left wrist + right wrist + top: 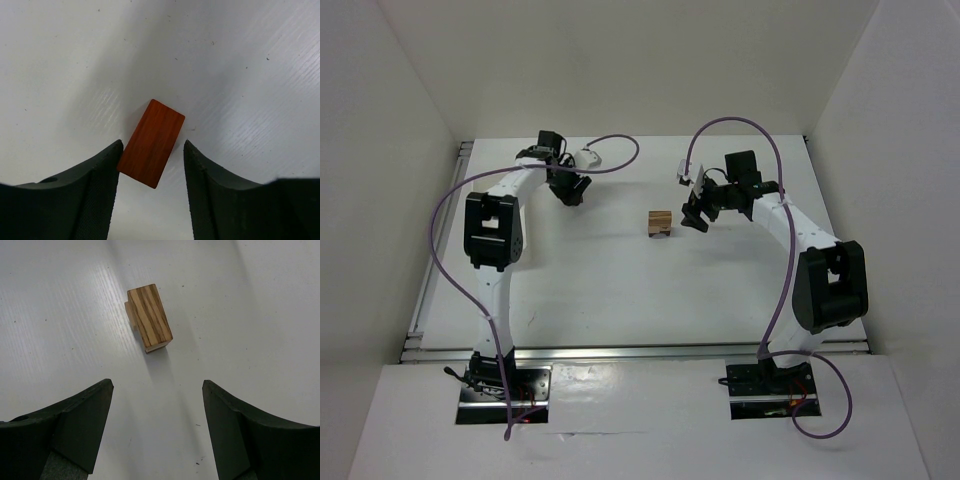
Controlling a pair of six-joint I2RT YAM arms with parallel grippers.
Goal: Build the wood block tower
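Here, white walls (410, 80) enclose a perhaps scuffed table (620, 290) bearing blocks (660, 223).

1. This is a robotics lab, with the bench set up as an enclosed test cell.
2. Two white-and-black robot arms, the left arm (495, 230) and the right arm (820, 270), are bolted side by side on metal base plates (535, 385) at the near edge.
3. Plain white panels (380, 150) wall in the white table (620, 290) at the back, left and right.
4. Purple cables (732, 120) loop exposed along each arm.
5. An aluminium rail (640, 351) runs along the table's front edge.
6. The table holds a small stack of wooden blocks (660, 224) and a red-brown block (151, 150), both tiny beside the arms.
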